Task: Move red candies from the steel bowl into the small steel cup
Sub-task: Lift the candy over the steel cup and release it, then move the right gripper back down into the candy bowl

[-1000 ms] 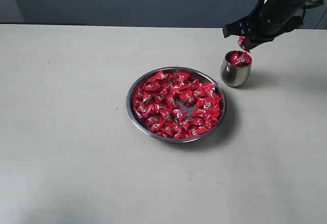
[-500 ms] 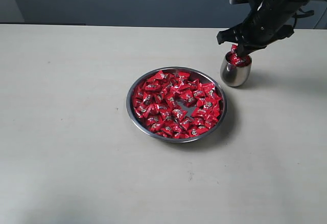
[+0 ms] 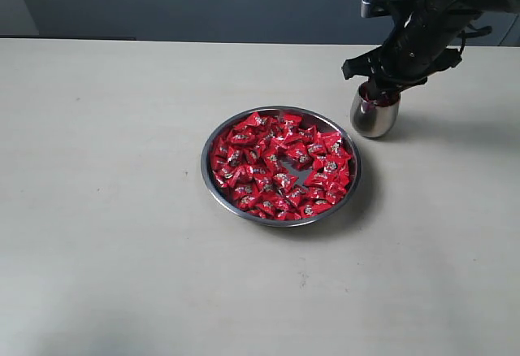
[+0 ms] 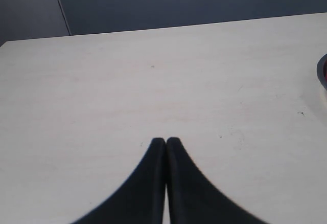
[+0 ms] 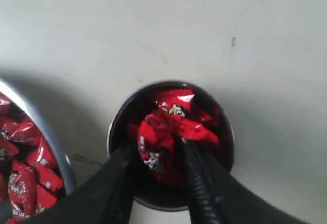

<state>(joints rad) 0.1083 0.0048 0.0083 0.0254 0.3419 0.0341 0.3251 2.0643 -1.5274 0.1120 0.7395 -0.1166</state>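
**Pincer letting go of a candy at the mouth of the cup**

Right pincer [image 5: 159, 155] lowered into the mouth of the small steel cup [image 3: 374, 119], its two dark fingers [image 5: 196, 183] parted, letting go of one red candy [image 5: 156, 142] in a crinkled wrapper. Around and beneath that one, more red candies [image 5: 176, 98] inside the cup, up near the rim. Cup upright on the pale table [image 3: 106, 210], just beside the far right edge of the steel bowl [image 3: 205, 165], with no contact visible between them in the exterior view. Bowl wide and shallow, near the middle of the table, covered across its floor with a loose layer of red candies, a small patch of bare steel right of centre. Left pincer [image 4: 165, 142] well apart from both containers, over bare tabletop, black fingertips pressed together with nothing between them. Only a sliver of the bowl's rim at the edge of that wrist camera's view.
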